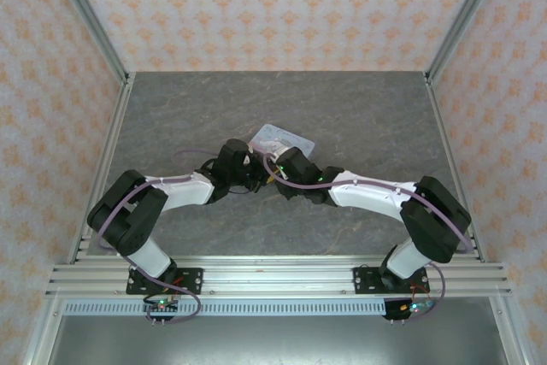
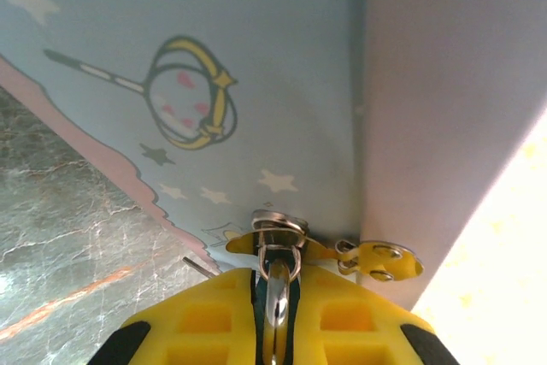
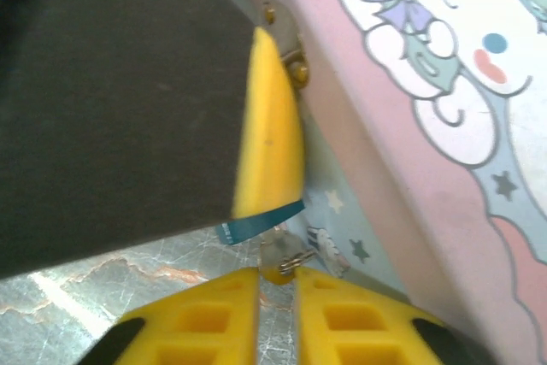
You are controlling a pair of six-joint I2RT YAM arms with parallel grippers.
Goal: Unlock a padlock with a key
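Note:
The padlock hangs at the front of the pastel tin, its metal ring through the tin's yellow hasp. My left gripper is shut on it, fingers pressed against both sides. In the right wrist view a strip of the padlock's blue body sticks out under the left finger. The loose brass end of the hasp, with a wire ring by it, sits just below that blue body. My right gripper is closing on the key's end between its fingertips, with a narrow gap left between the jaws. From above, both grippers meet beside the tin.
The tin's cartoon lid rises close on the right of the right gripper. The grey marbled tabletop lies all round, fenced by metal rails at the sides and patterned walls behind.

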